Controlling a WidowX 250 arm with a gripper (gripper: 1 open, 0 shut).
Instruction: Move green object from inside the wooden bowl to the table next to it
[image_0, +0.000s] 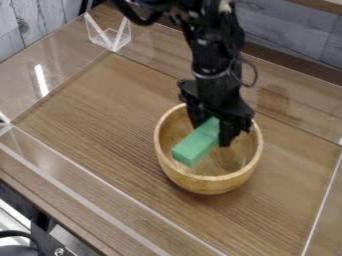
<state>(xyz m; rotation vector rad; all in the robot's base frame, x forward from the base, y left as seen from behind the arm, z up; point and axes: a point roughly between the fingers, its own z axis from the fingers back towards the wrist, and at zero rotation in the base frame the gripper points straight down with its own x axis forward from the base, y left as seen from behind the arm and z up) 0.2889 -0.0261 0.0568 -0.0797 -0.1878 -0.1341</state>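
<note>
The green object (197, 145) is a flat bright-green block, tilted, its upper end pinched in my gripper (218, 124), which is shut on it. The block hangs over the inside of the wooden bowl (181, 172), its lower end above the bowl's left inner wall; whether it touches the wood I cannot tell. The round light-tan bowl rests on the brown wood-grain table (94, 110), right of centre. My black arm comes down from the top of the view onto the bowl.
Clear plastic walls (54, 175) ring the tabletop at the front, left and right. A clear plastic piece (110, 35) stands at the back left corner. Bare wood lies to the left of and behind the bowl.
</note>
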